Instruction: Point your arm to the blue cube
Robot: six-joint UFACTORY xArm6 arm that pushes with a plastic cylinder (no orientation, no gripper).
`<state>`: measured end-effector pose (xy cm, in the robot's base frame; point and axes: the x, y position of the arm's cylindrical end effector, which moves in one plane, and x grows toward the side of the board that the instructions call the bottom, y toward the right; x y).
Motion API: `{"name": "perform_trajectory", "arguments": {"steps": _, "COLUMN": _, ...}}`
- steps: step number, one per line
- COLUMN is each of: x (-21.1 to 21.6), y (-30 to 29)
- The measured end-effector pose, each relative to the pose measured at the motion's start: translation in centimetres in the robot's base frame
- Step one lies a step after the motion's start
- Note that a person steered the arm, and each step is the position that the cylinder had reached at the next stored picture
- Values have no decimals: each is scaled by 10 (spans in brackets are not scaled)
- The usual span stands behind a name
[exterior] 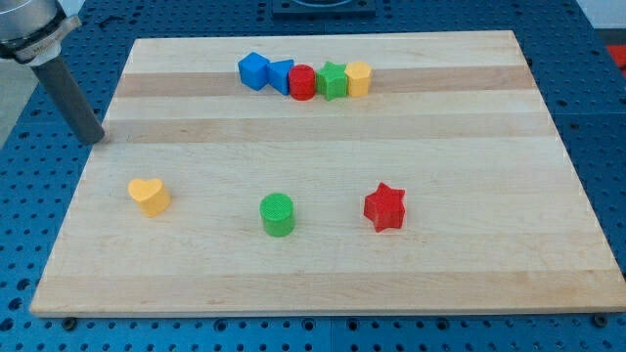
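The rod [68, 93] is cut off by the view's top-left corner. In the row of 5 blocks, the red cylinder [302, 84] partly hides a second blue block [282, 74], whose shape cannot be told.

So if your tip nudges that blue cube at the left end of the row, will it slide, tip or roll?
The blue cube looks squat and flat-sided, so it would probably slide rather than roll or tip. It seems to touch the next blue block, so a push toward the view's right would likely shove the row along. My tip sits at the board's left edge, well clear.
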<state>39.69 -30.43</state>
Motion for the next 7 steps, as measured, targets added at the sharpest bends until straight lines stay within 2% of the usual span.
{"name": "perform_trajectory", "arguments": {"steps": 1, "x": -22, "y": 0}}
{"name": "perform_trajectory", "arguments": {"steps": 3, "x": -94, "y": 8}}
{"name": "perform_trajectory", "arguments": {"steps": 4, "x": -115, "y": 34}}
{"name": "perform_trajectory", "arguments": {"steps": 7, "x": -184, "y": 184}}
